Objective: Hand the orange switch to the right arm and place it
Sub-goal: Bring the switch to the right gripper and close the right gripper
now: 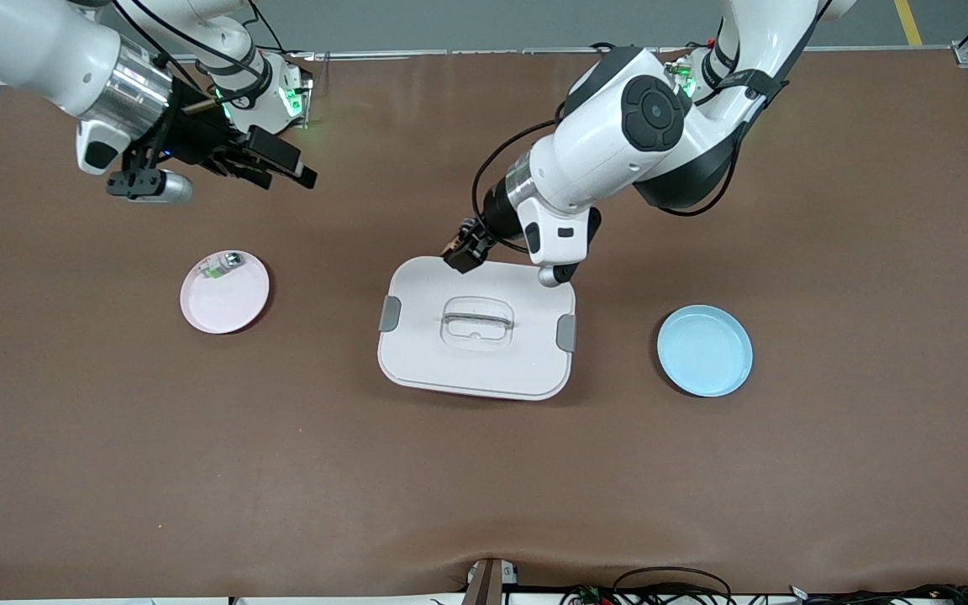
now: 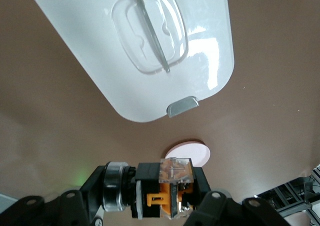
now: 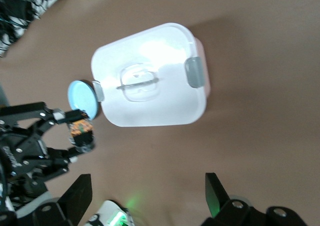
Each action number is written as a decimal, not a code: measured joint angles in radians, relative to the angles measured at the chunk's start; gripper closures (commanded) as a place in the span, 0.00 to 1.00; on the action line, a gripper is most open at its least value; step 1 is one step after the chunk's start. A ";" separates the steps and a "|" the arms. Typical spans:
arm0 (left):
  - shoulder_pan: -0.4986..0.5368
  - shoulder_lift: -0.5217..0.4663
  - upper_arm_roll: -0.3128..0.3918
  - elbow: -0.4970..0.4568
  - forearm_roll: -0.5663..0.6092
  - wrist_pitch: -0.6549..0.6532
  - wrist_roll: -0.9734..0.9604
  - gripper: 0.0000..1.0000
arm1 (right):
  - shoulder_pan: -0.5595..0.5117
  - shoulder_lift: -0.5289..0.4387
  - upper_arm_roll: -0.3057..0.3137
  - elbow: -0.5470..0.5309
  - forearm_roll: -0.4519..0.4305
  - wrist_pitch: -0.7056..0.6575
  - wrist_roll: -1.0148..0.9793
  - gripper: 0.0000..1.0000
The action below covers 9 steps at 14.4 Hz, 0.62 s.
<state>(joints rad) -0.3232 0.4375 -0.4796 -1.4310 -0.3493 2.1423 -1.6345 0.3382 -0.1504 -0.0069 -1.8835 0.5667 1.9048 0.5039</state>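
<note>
The left gripper [image 1: 465, 250], jaws clamped on the orange switch [image 2: 167, 188], hangs over the edge of the white lidded box [image 1: 477, 336] that faces the arm bases. The right gripper [image 1: 270, 164], jaws apart, moves above bare bench [image 1: 484, 487] near its own base.

Recommended: bring both grippers level over open bench between the box and the pink plate [image 1: 224, 291]. The right jaws should take an exposed face of the switch, clear of the box rim.
</note>
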 measured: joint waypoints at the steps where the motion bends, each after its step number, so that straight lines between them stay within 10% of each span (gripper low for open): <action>1: -0.003 0.003 0.000 0.005 -0.027 0.000 -0.005 0.91 | 0.015 0.000 0.000 -0.020 0.017 0.053 0.001 0.00; 9: -0.041 0.034 -0.001 0.031 -0.123 -0.004 -0.089 0.91 | 0.223 -0.002 0.002 -0.152 0.044 0.438 0.078 0.00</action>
<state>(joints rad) -0.3644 0.4719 -0.4806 -1.3998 -0.4727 2.1383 -1.7236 0.5612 -0.1522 -0.0049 -2.0354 0.6108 2.3433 0.5821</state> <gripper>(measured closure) 0.273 0.000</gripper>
